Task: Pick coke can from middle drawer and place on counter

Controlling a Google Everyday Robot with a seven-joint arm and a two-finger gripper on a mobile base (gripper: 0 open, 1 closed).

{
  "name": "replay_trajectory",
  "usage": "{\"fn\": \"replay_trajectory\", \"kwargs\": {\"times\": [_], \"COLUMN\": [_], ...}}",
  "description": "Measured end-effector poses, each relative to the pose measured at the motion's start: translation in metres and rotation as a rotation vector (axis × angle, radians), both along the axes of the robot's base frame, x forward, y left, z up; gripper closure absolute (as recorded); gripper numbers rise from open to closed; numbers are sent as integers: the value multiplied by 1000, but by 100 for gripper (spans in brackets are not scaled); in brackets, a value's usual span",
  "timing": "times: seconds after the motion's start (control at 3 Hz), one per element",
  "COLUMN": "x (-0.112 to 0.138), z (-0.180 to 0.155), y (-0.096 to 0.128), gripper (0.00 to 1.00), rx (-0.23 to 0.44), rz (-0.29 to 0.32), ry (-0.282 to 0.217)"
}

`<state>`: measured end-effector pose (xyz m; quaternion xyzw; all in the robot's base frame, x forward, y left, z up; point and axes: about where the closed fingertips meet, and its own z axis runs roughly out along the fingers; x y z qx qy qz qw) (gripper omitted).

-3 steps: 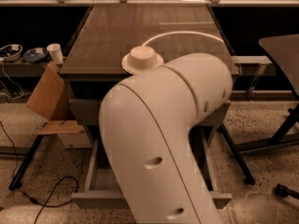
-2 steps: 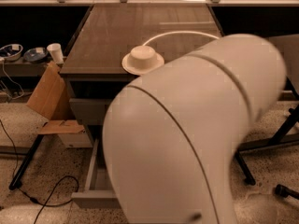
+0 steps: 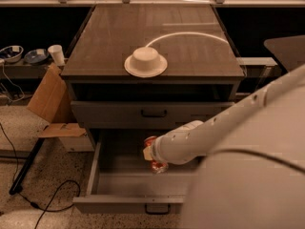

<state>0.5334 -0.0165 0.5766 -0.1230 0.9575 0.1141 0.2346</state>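
The middle drawer (image 3: 125,174) stands pulled open under the counter (image 3: 190,46), showing its grey floor and front panel. The coke can (image 3: 158,166) is inside it, near the middle; red shows above and below the end of my arm. My gripper (image 3: 151,153) reaches into the drawer from the right and is at the can, mostly hiding it. My pale arm fills the lower right of the view and covers the drawer's right side.
A white bowl (image 3: 146,61) sits upside down near the counter's front edge. A shut grey drawer front (image 3: 152,113) is above the open one. A cardboard box (image 3: 47,99), a paper cup (image 3: 56,54) and a floor cable (image 3: 47,194) are to the left.
My arm, which blocked most of the view near the camera, has swung away and risen, and the gripper is now at the can.
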Motion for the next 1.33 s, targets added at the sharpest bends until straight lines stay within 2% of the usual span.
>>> {"fn": "replay_trajectory", "kwargs": {"times": [0.33,0.67,1.0,1.33], "x": [3,0,-4,2], "z": [37,70,113,158], "y": [-17,-36,-48,-51], "gripper": [100,100,100,100], "rx": [1,-5,-35,-113], "rz": [45,58,68,94], "ry": [-49,-86,-131,-170]}}
